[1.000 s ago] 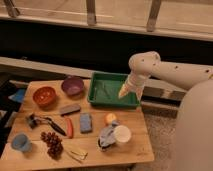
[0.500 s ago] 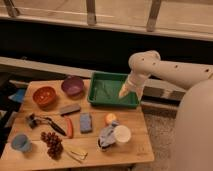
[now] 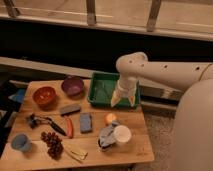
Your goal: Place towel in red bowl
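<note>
The gripper (image 3: pixel 125 102) hangs from the white arm (image 3: pixel 165 72) over the right half of the green tray (image 3: pixel 100 87), at about 1 o'clock on the wooden worktop (image 3: pixel 135 120). Its jaws are released: the two pale tips point down and stand apart with nothing between them.

The towel (image 3: pixel 106 136) lies crumpled at about 5 o'clock on the worktop, touching the left side of a white cup (image 3: pixel 122 135). It is well apart from the gripper, which is at 12 o'clock from it. The red bowl (image 3: pixel 44 95) sits at 10 o'clock on the worktop, far from the towel, and nothing can be made out inside it.

A purple bowl (image 3: pixel 73 85) stands just beside the red bowl, at 2 o'clock from it, and near the tray's left rim. A small orange (image 3: pixel 110 118) rests between the tray and the towel. A blue sponge (image 3: pixel 86 122) lies near the middle of the worktop, with a dark block (image 3: pixel 70 109) at 11 o'clock from it and a red pepper (image 3: pixel 69 127) at its 9 o'clock. A black tool (image 3: pixel 42 121) lies further left. Grapes (image 3: pixel 52 143) sit at 7 o'clock on the worktop, a blue cup (image 3: pixel 20 142) at 8 o'clock near the left edge, and a yellowish thing (image 3: pixel 77 152) that I cannot identify just right of the grapes.
</note>
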### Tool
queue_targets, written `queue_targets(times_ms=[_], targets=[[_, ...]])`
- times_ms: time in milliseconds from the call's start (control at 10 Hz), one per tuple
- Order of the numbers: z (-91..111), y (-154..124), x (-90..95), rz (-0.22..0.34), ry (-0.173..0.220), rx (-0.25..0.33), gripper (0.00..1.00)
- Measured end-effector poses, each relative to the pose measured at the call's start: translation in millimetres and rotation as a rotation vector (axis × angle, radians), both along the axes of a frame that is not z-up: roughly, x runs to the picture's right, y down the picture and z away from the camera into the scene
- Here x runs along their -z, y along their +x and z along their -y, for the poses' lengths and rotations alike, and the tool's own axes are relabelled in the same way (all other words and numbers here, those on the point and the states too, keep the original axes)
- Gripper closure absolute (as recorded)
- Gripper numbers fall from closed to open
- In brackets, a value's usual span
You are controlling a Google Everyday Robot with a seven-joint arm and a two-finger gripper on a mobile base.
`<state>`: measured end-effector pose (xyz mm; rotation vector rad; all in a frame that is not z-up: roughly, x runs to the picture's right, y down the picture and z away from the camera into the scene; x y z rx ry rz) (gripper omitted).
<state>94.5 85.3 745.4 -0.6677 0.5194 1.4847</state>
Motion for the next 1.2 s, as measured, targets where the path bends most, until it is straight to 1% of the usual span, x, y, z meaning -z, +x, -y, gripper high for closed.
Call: queue_targets(times_ms=[100, 200, 300, 400, 800, 1100, 1200], targets=[[-7.7, -2.1, 2.8, 0.002, -0.019, 0.003, 0.32], [-18.8, -4.7, 6.2, 0.008, -0.047, 0.004, 0.32], [-28.5, -10.3, 11.1, 0.028, -0.065, 0.007, 0.32], [-31.3, -14.1, 13.2, 0.041, -0.07, 0.013, 0.32], [-30.8, -14.7, 12.1, 0.044, -0.067, 0.014, 0.32], [-41.3, -21.2, 7.0, 0.07, -0.085, 0.006, 0.32], [-47.0, -21.3, 5.2, 0.08, -0.098, -0.001, 0.32]])
